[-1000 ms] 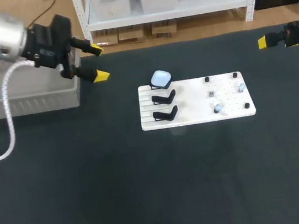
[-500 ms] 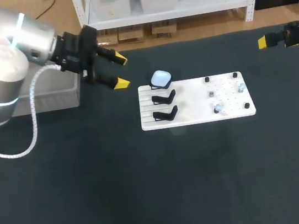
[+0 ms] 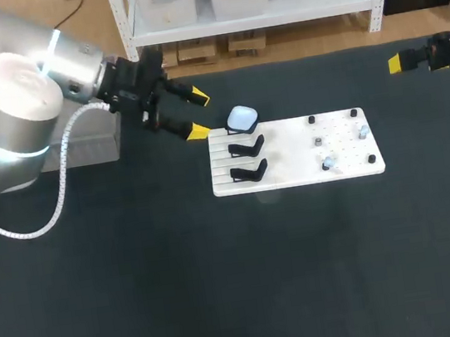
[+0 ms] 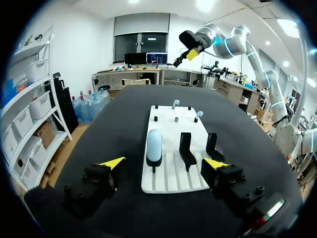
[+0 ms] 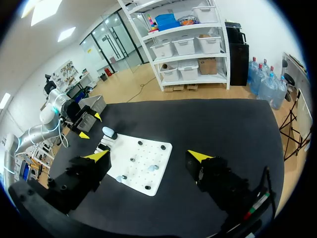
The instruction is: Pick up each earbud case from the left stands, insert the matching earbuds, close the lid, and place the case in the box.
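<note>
A pale blue earbud case (image 3: 242,117) sits closed on the rearmost of three black stands at the left end of a white board (image 3: 293,177). The other two stands (image 3: 246,159) are bare. Small earbuds (image 3: 359,129) stand on pegs at the board's right end. My left gripper (image 3: 198,115) hovers open just left of the case, nothing between its fingers. In the left wrist view the case (image 4: 154,145) stands ahead of the left gripper (image 4: 164,163), nearer one finger. My right gripper (image 3: 399,63) is open, far off at the table's back right; from the right gripper (image 5: 148,155) the board (image 5: 143,171) lies ahead.
A grey box (image 3: 79,147) sits at the table's back left, partly hidden by my left arm. The black tabletop (image 3: 241,283) stretches in front of the board. The left wrist view shows my right arm's gripper (image 4: 190,49) high beyond the board.
My left gripper has swung right from beside the grey box to just left of the blue case, staying open. The right arm has not moved.
</note>
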Robot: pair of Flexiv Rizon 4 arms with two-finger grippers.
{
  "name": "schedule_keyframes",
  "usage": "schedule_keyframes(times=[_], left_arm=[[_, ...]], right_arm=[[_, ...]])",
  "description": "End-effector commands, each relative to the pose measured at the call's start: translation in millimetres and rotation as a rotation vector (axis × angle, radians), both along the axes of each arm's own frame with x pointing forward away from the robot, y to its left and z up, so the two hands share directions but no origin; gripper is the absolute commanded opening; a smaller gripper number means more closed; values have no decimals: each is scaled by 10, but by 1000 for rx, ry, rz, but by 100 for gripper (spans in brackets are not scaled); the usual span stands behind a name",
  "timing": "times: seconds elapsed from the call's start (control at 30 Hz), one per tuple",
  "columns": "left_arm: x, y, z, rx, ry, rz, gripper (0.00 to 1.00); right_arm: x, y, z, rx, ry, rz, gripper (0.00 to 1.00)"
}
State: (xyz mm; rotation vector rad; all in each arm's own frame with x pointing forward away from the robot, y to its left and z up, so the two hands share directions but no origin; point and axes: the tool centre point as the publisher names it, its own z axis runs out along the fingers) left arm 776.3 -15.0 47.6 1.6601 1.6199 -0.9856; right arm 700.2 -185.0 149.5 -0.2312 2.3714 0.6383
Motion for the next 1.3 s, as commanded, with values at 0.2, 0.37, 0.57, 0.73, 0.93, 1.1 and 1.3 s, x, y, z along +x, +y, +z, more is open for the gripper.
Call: schedule_keyframes(times=[0.2, 0.37, 0.57, 0.73, 0.93, 1.1, 1.3], left_arm=[[23, -157, -82, -23, -1, 9, 100], [47, -216, -138, -18, -33, 17, 87], [89, -254, -177, -23, -29, 26, 85], [68, -302, -209, -32, -19, 18, 76], [57, -365, -258, -41, -10, 15, 73], [106, -408, -281, -55, -10, 25, 70], [168, -440, -316, -61, -5, 38, 66]], right_arm=[[-2, -1, 3, -1, 1, 0, 100], [-2, -1, 3, -1, 1, 0, 100], [-2, -1, 3, -1, 1, 0, 100], [-2, -1, 3, -1, 1, 0, 100], [-2, -1, 3, -1, 1, 0, 100], [-2, -1, 3, -1, 1, 0, 100], [-2, -1, 3, -1, 1, 0, 100]])
